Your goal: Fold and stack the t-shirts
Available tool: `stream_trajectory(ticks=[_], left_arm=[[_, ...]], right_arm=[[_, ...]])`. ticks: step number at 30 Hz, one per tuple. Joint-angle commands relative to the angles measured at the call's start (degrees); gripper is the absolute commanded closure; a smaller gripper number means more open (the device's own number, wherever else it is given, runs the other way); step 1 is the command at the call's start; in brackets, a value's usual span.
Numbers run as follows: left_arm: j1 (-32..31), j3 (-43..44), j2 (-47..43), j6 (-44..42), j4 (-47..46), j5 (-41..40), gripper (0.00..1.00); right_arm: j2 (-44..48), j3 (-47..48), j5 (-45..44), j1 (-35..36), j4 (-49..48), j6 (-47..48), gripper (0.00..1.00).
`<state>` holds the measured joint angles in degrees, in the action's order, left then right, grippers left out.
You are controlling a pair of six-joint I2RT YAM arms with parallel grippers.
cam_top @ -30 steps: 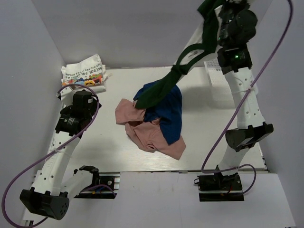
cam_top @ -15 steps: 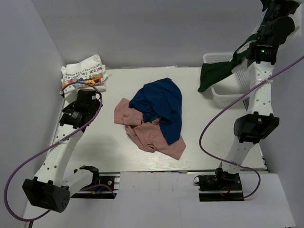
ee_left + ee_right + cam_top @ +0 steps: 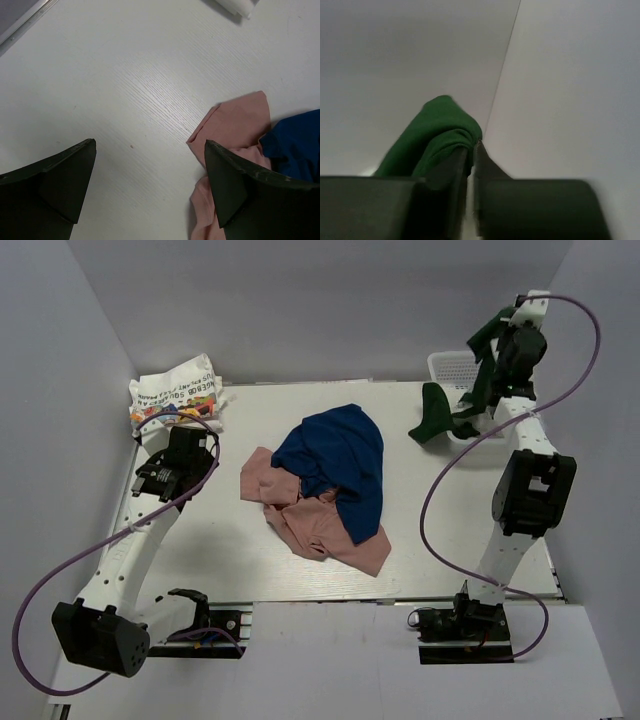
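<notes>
Top external view, read from the left: a folded white pile [image 3: 178, 392] with lettering and a colourful print is set at the far left corner of the bench [image 3: 220, 560]; whether it is one shirt or two cannot be told. Near it the left end effector [image 3: 150, 145] is held released, jaws wide, over bare bench beside the pink shirt [image 3: 318, 525]. At mid-bench the pink shirt lies crumpled, partly covered by the navy shirt [image 3: 340, 455]. At far right the green shirt [image 3: 445, 418] is clenched in the raised right end effector [image 3: 472, 147] and hangs by the white basket [image 3: 448, 365]. The step in hand is judged to be the putting of the green shirt into the basket. Next it would need to be released into the basket. Counted: one white pile, one pink, one navy and one green shirt, one basket, two end effectors.
</notes>
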<state>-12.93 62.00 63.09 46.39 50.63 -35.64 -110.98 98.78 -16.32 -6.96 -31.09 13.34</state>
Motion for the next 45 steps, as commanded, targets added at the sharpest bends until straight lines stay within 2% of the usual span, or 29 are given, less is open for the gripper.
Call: stream_trajectory(ticks=[1,2,3,8,11,12,15,18,19,22,24,28,30,31,38,39,42,45], left_arm=[[-0.3,2.0,-0.5,-0.2,0.0,-0.7,0.01],[-0.3,2.0,-0.5,-0.2,0.0,-0.7,0.01],[-0.3,2.0,0.0,-0.2,0.0,-0.1,0.01],[-0.3,2.0,1.9,-0.2,0.0,0.5,0.01],[-0.3,1.5,3.1,-0.2,0.0,1.0,0.01],[-0.3,1.5,3.1,-0.2,0.0,1.5,0.01],[-0.3,1.5,4.4,-0.7,-0.5,2.2,0.01],[-0.3,1.5,5.5,-0.7,-0.5,2.9,0.01],[-0.3,1.5,5.6,-0.7,-0.5,2.9,0.01],[-0.3,2.0,6.2,-1.2,-0.5,3.4,0.01],[-0.3,2.0,6.7,-1.2,-0.5,3.9,0.01],[-0.3,2.0,6.7,-1.2,-0.5,3.9,0.01],[-0.3,2.0,6.1,-1.2,-0.5,3.9,0.01],[-0.3,2.0,5.4,-1.2,-0.5,3.9,0.01],[-0.3,1.5,4.8,-2.3,-1.7,5.5,0.01],[-0.3,1.5,4.8,-2.3,-2.2,5.5,0.01],[-0.3,1.5,5.3,-2.3,-2.2,6.0,0.01],[-0.3,1.5,5.8,-2.8,-2.2,6.0,0.01]], right_arm=[[-0.3,-2.1,-0.2,-0.8,8.5,-9.8,0.53],[-0.5,-2.1,-0.3,-0.8,10.0,-9.8,0.12],[-0.3,-1.9,0.5,-0.3,12.9,-8.7,0.10],[2.4,1.8,13.4,0.8,28.4,-6.1,0.10],[6.1,2.6,22.2,2.5,35.8,-0.4,0.11],[6.8,2.0,23.4,4.0,40.1,8.6,0.11],[10.1,-2.1,23.9,9.6,47.9,22.2,0.10],[12.4,-7.3,22.1,13.7,52.8,30.8,0.10],[12.4,-10.2,19.5,17.0,53.1,35.5,0.10],[10.8,-13.1,10.9,21.3,52.7,39.6,0.10],[7.1,-12.1,3.8,22.1,53.2,39.6,0.10],[1.3,-7.9,-2.6,25.7,56.7,38.2,0.10],[-0.8,-7.5,-8.4,27.1,55.3,38.9,0.10],[-1.9,-7.9,-14.0,27.2,54.5,39.6,0.10],[-2.4,-16.1,-18.5,28.8,44.7,47.0,0.10],[-2.6,-18.9,-21.4,28.9,39.8,50.9,0.10],[-4.6,-22.3,-27.7,28.8,34.1,57.9,0.10],[-5.0,-24.6,-28.6,28.8,28.9,61.6,0.10]])
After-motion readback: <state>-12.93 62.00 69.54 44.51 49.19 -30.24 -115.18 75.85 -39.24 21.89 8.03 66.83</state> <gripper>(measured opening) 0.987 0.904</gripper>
